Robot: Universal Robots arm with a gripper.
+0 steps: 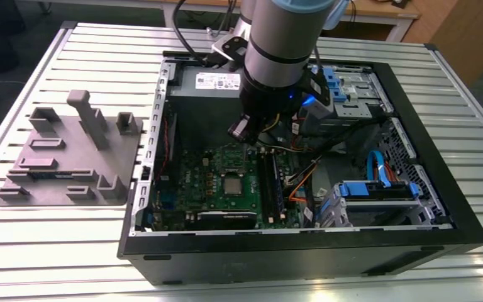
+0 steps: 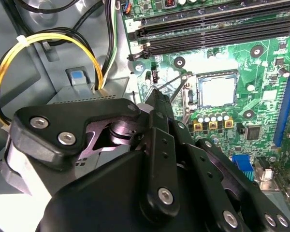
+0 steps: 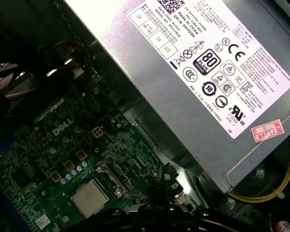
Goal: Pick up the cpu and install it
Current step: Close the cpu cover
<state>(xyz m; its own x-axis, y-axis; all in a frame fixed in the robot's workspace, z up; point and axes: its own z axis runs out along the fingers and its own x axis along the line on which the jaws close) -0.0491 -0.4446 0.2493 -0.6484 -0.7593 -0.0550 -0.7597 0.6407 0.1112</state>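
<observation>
Small flat square cpu with shiny silver-grey metal top [image 2: 217, 91] seated in green motherboard [image 1: 216, 182] socket; black pincer [image 2: 157, 94] together, empty, just beside; likely light, stiff, fragile; grip edges

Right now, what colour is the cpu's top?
Shiny silver-gray, clearest on the cpu in the second wrist view.

Small square silver-topped cpu [image 1: 236, 185] sits in the green motherboard [image 1: 193, 182], inside the black computer case [image 1: 309, 248] on the ribbed metal surface [image 1: 48, 251].
</observation>
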